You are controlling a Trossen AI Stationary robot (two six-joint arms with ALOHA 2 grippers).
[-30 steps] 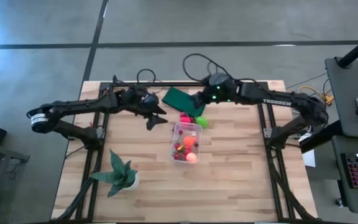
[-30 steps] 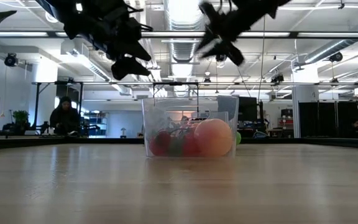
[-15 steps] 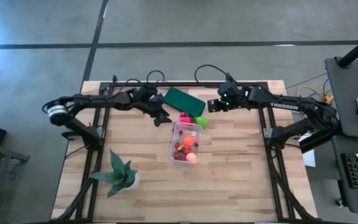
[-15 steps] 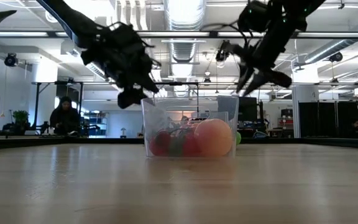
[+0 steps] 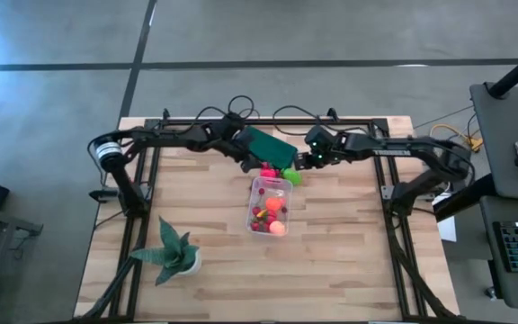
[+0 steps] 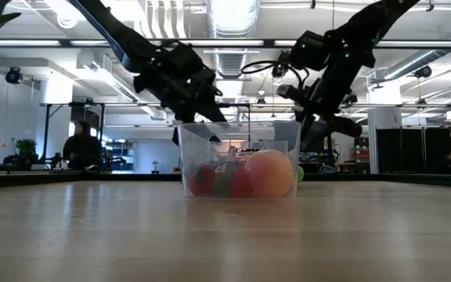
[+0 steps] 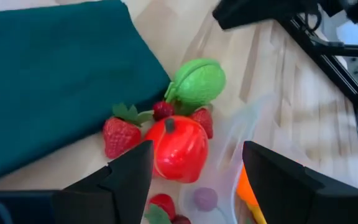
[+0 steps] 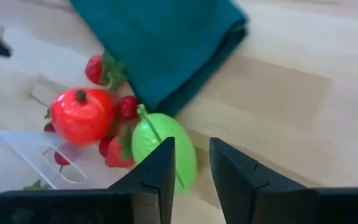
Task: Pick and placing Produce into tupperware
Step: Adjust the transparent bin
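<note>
High view: clear tupperware [image 5: 269, 205] near the middle of the wooden tabletop [image 5: 331, 261], already loaded with red berries and orange balls. Just beyond its far end, loose produce [image 5: 277, 171] in a small cluster against the edge of a dark green cloth [image 5: 264, 148]. Spiky potted plant [image 5: 173, 252] well apart, toward the near left corner.

Left gripper [image 5: 255, 163] reaching in over the cloth's edge, just beside the cluster. Seen from the left wrist: fingers spread wide with nothing between them, a red tomato-like piece [image 7: 178, 148] lined up in the gap, strawberries [image 7: 120, 134] on both sides, a lime-green round piece [image 7: 197, 83] farther off.

Right gripper [image 5: 300, 162] close to the lime-green piece from the other side. From the right wrist: fingers [image 8: 154, 171] narrowly parted, holding nothing, the green piece [image 8: 156, 142] right ahead of them.

Low view: both arms angled down behind the tupperware; a seated person [image 6: 81, 146] in the room beyond.
</note>
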